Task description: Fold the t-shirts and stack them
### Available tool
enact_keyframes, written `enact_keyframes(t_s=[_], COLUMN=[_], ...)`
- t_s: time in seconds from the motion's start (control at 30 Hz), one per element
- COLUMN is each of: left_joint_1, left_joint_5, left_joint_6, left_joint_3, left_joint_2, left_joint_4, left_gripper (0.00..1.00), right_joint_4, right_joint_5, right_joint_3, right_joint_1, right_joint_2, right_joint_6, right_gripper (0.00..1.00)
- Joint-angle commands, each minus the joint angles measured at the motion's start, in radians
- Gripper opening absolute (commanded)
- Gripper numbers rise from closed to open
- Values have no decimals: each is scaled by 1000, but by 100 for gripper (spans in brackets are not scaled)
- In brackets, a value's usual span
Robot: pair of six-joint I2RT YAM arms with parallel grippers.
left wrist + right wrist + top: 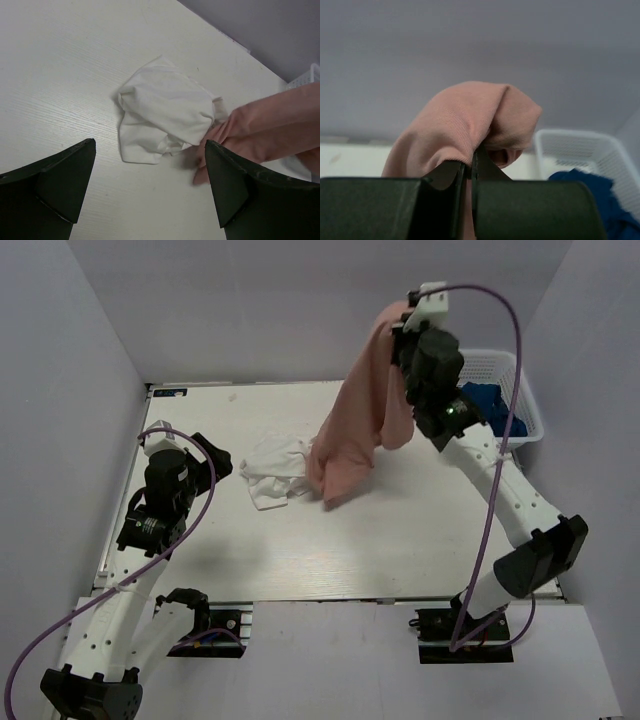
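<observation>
The right hand [468, 167] pinches a fold of the pink t-shirt [362, 410] and holds it high, likely to carry the cloth to the basket; its hem touches the counter [400, 540] beside the crumpled white t-shirt [276, 472]. The left hand [150, 150], spread wide and empty, hovers near them. The navy t-shirt [490, 405] lies in the basket [532, 405]. The counter is pale wood grain, walled in plain grey.
</observation>
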Motion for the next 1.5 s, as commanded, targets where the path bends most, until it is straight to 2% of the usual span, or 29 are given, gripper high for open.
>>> enact_keyframes(t_s=[0.0, 0.07, 0.17, 0.23, 0.27, 0.33, 0.37, 0.5, 0.67, 0.83, 0.97, 1.1, 1.17, 1.2, 1.23, 1.3, 1.33, 1.47], left_joint_1=[-3, -3, -12, -12, -12, -12, -12, -12, -12, -12, -12, -12, -12, -12, -12, -12, -12, -12], left_joint_5=[-15, -24, -50, -70, -81, -81, -91, -113, -113, -95, -76, -76, -76, -76, -76, -76, -76, -67], left_joint_6=[9, 9, 18, 18, 18, 18, 18, 18, 18, 18, 18, 18, 18, 18, 27, 27, 27, 27], left_joint_3=[6, 15, 26, 26, 26, 26, 26, 39, 39, 39, 39, 39, 48, 48, 48, 48, 48, 48], left_joint_2=[-4, -4, -4, 6, 6, 6, 6, 15, 25, 54, 74, 83, 83, 83, 83, 92, 92, 101], left_joint_4=[-14, -14, -26, -52, -52, -52, -52, -63, -63, -63, -63, -63, -63, -63, -63, -63, -63, -63], left_gripper=[100, 100, 100, 100, 100, 100, 100, 100, 100, 100, 100, 100, 100, 100, 100, 100, 100, 100], right_joint_4=[67, 76, 189, 313, 333, 407, 424, 463, 453, 357, 254, 95, 0, -37, -95, -131, -218, -373], right_joint_5=[108, 132, 215, 259, 258, 234, 218, 143, 89, 68, 19, -64, -133, -232, -260, -268, -274, -310], right_joint_3=[205, 356, 513, 544, 559, 619, 625, 583, 445, 273, 168, 174, 179, 179, 179, 194, 206, 320], right_joint_1=[-90, -127, -182, -230, -241, -287, -297, -382, -478, -557, -613, -644, -656, -658, -656, -656, -661, -675], right_joint_2=[53, 89, 173, 227, 247, 279, 282, 267, 245, 271, 374, 481, 536, 567, 575, 627, 641, 753], right_joint_6=[-97, -178, -299, -379, -447, -482, -531, -500, -493, -373, -295, -108, -62, -46, -45, 21, 36, 80], right_gripper=[0, 0, 0, 0, 0, 0, 0, 0, 0, 0, 0, 0, 6, 15, 18, 20, 20, 22])
